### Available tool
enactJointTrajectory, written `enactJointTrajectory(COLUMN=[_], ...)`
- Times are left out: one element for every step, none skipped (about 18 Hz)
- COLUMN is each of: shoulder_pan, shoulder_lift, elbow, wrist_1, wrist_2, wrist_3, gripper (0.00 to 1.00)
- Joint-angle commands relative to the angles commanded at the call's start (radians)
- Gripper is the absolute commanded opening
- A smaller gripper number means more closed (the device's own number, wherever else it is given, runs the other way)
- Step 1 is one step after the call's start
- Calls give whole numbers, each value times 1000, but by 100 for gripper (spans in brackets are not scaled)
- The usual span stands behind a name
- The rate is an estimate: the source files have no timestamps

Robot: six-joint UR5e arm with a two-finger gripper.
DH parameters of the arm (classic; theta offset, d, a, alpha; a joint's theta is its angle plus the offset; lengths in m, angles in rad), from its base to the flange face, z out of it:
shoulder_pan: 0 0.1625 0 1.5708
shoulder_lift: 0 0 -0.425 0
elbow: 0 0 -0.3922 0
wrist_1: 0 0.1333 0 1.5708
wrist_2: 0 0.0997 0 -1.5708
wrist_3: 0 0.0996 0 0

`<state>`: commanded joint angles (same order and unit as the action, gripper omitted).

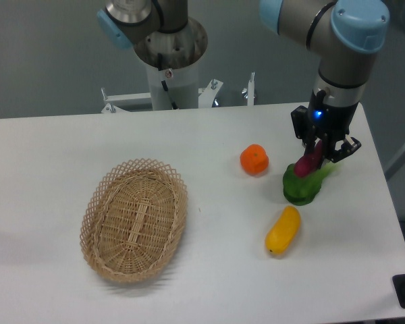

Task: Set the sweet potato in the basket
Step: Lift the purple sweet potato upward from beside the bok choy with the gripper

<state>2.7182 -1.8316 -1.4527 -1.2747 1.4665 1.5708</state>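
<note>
The sweet potato (309, 162) is a small magenta-purple piece held tilted between the fingers of my gripper (322, 152) at the right of the table. The gripper is shut on it, above a green toy vegetable (302, 184). The lower tip of the sweet potato may be touching the green piece or clear of it; I cannot tell which. The basket (133, 219) is an oval tan wicker basket lying at the left of the table, far from the gripper, with nothing in it.
An orange round fruit (254, 159) lies left of the gripper. A yellow oblong vegetable (283, 230) lies below the green piece. The arm's base column (170, 74) stands at the back. The table's right edge (385, 202) is near the gripper.
</note>
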Motion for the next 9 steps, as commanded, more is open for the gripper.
enactJointTrajectory(shoulder_pan=[-2, -2, -6, -9, -9, -9, -11, -15, -26], shoulder_lift=[0, 0, 0, -2, -2, 0, 2, 2, 0], elbow=[-2, -3, -2, 0, -2, -2, -2, -3, -3], wrist_1=[0, 0, 0, 0, 0, 0, 0, 0, 0], wrist_2=[0, 0, 0, 0, 0, 0, 0, 0, 0], wrist_3=[-9, -18, -26, -34, -40, -41, -41, -43, -46], gripper=[25, 25, 25, 25, 25, 25, 25, 25, 25])
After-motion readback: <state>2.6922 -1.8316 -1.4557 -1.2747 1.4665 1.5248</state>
